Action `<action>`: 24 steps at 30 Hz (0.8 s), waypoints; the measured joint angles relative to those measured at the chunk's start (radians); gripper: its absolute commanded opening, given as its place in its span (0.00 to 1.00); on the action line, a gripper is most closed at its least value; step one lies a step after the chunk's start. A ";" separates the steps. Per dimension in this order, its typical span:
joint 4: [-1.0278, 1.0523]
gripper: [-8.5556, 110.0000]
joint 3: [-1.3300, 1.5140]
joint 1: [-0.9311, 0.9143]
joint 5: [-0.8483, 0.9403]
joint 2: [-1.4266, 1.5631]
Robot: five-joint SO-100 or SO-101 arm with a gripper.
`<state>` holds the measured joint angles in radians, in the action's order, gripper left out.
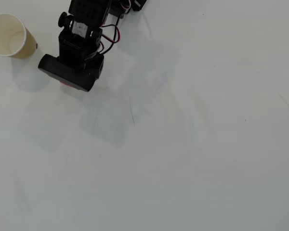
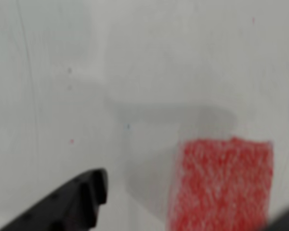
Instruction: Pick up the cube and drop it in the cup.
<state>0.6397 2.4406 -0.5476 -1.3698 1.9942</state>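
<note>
On the white table (image 2: 135, 57) in the wrist view, the red cube (image 2: 220, 185) lies at four o'clock between the gripper's (image 2: 192, 211) spread fingers (image 2: 72, 204), unheld, while overhead the cup (image 1: 9, 36) stands at nine o'clock from the arm.

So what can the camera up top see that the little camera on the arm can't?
Only the overhead view shows the cup, standing at the top left of the picture, and the arm's black body with its red wires. Only the wrist view shows the cube clearly, big, red and blurry, lying on the table between one black finger and a dark bit at the bottom right corner. From above, just a tiny red sliver peeks out under the claw. Both show the white table.
</note>
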 measured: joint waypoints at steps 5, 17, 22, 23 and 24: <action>-0.008 0.42 -0.025 -0.020 0.000 -0.043; -0.058 0.41 -0.025 -0.029 0.000 -0.115; -0.083 0.41 -0.025 -0.049 0.000 -0.140; -0.091 0.41 -0.025 -0.051 0.000 -0.143; -0.100 0.41 -0.025 -0.052 0.000 -0.146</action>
<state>0.5400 2.4160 -0.5998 -1.3698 1.8484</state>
